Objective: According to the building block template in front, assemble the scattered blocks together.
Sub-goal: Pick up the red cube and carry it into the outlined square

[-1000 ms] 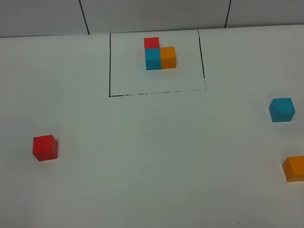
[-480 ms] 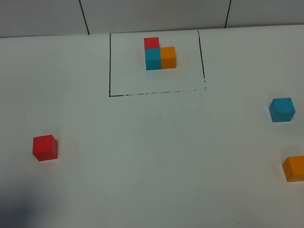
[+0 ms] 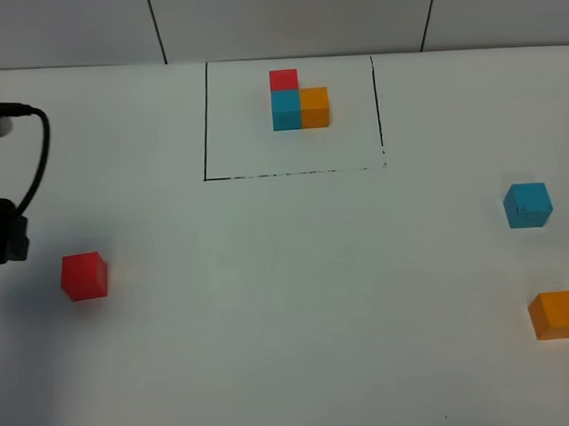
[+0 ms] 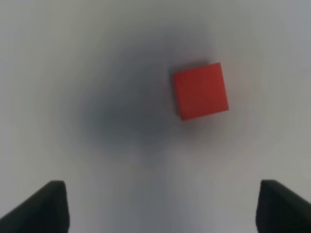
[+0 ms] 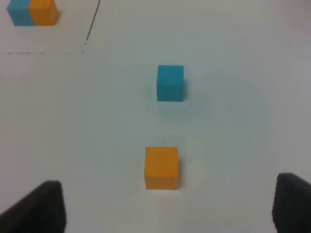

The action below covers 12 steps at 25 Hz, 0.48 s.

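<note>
Template whole only in high view — framed, far centre. My left gripper spread wide, empty, red block beyond fingertips, left side. My right gripper likewise wide, empty — orange block near, cyan block farther, right side.

Plain white bench, matt, filling most of the high view. At its far edge, a pale grey wall in flat panels. Split by two thin dark seams, each leaning a little off vertical. Lit evenly and softly from above, with no glare and only faint, blurred shadows. In the left wrist view, a broad grey patch of shade spread over the bench top.
</note>
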Tool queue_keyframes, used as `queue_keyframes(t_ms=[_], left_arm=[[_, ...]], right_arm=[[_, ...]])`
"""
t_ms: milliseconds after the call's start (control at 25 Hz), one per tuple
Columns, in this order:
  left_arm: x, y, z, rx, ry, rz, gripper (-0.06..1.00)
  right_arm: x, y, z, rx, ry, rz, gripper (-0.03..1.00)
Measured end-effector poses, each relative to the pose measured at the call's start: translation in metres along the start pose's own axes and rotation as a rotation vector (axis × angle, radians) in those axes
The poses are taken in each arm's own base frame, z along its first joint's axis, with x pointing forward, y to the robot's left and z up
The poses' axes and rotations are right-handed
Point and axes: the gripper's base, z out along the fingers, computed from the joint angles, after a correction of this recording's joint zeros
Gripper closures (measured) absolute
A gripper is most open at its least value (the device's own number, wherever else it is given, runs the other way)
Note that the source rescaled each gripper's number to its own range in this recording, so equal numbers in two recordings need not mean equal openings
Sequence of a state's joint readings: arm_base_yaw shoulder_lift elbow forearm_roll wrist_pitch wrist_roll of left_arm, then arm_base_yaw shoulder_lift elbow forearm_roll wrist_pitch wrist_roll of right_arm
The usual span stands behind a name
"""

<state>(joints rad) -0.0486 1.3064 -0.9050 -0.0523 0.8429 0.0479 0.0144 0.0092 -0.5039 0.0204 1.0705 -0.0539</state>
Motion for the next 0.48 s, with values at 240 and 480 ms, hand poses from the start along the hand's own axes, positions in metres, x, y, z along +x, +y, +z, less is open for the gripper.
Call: queue_keyframes(t_ms=[240, 480], left_arm=[[-0.016, -0.018, 0.044, 0.018, 0.050, 0.005, 0.17], [-0.018, -0.023, 0.068, 0.014, 0.111, -0.068, 0.17]], right_arm=[[0.000, 0.000, 0.000, 0.000, 0.000, 0.000, 0.24], [0.000, 0.000, 0.000, 0.000, 0.000, 0.000, 0.24]])
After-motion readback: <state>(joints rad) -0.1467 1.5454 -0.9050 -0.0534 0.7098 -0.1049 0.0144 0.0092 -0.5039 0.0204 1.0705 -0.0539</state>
